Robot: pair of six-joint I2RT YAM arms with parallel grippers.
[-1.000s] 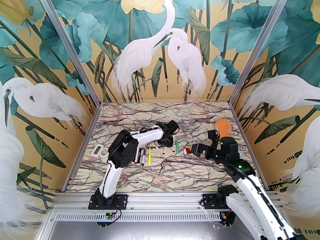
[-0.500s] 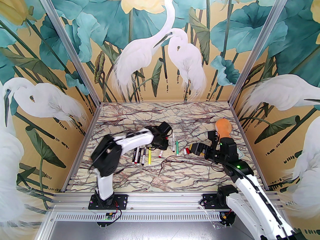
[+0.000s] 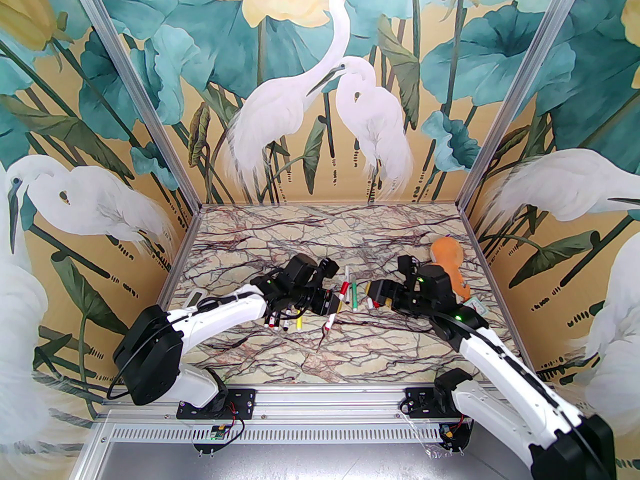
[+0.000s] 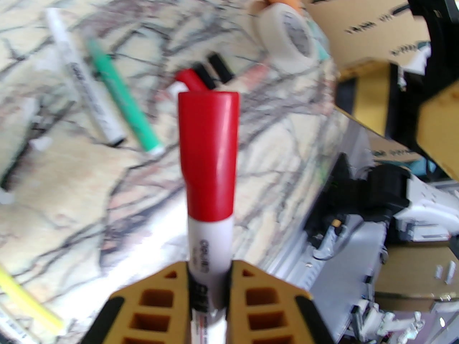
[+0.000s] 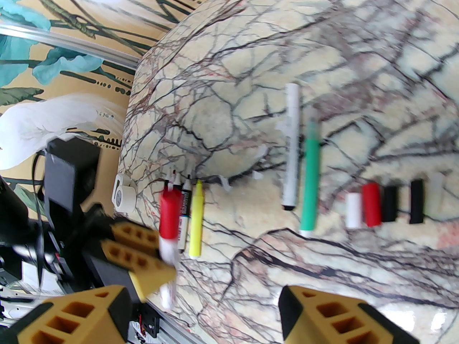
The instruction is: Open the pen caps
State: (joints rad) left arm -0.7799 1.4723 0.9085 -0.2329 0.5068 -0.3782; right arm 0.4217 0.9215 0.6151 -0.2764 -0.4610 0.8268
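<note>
between the two arms, just above the middle of the marbled tabletop [image 3: 320,363], your left gripper [image 4: 209,281] is pinched tight on the barrel of a white marker pen [image 4: 209,235]. its glossy red plastic cap [image 4: 208,156] sticks out past the fingertips toward the right arm and looks fully seated. your right gripper [image 5: 200,306] is spread wide with nothing in it, near the capped end but not touching it.

further right on the table, past a slim green felt pen [image 5: 310,177], lies a short row of loose caps [image 5: 371,209] — white, red and two black — so this cap looks like one of the later ones.

watch three things from here. the left hold is on smooth barrel only, so a straight pull may slide the whole pen out instead of freeing the cap. if your right fingers close partly over the white barrel, you will squeeze cap and pen together and nothing will part. the pen also sits tilted — close off its axis and you could lever it out of the left grip, or knock the two sets of fingers together.
</note>
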